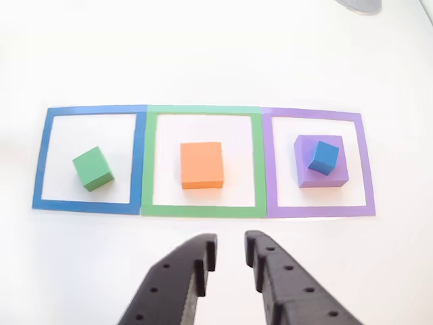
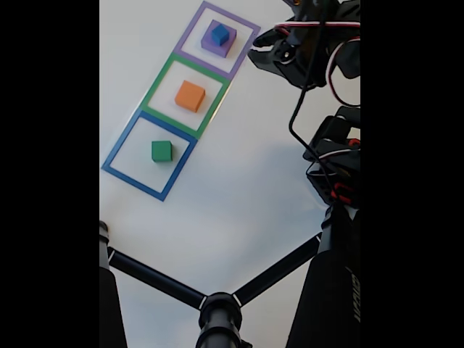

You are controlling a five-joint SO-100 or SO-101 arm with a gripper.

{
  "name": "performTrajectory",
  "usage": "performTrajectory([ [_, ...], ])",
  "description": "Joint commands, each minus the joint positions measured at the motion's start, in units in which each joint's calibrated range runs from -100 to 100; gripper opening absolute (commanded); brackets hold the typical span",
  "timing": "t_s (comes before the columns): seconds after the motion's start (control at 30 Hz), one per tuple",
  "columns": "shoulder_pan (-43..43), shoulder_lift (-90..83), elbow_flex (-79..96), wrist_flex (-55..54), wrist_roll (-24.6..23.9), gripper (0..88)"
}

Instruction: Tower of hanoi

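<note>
While the white bench lies bare and brightly lit, three taped squares sit in a row on it, edge to edge: blue square at left, green square in the middle, purple square at right, as the other view shows them. A green cube rests inside the blue one, turned askew to the tape. An orange block lies flat and square to its frame. In the purple frame a purple block carries a small blue cube, twisted on top of it. Each piece has white margin all round inside its tape. On the near side of the row, the black pincer hangs slightly parted, holding nothing, facing the orange block over open bench. In the fixed view the arm stands beside the purple square, and a tripod crosses the near edge.
</note>
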Motion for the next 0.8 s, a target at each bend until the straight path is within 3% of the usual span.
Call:
performTrajectory([
  [0.0,-4.98,-0.89,-6.59,4.59,0.00,0.0],
  [0.33,-14.08,-0.89,-7.59,5.72,0.00,0.0],
  [0.67,-22.42,-0.16,-4.86,4.43,-3.04,0.1],
  [0.77,-22.71,-0.24,2.23,-0.11,-2.87,4.6],
])
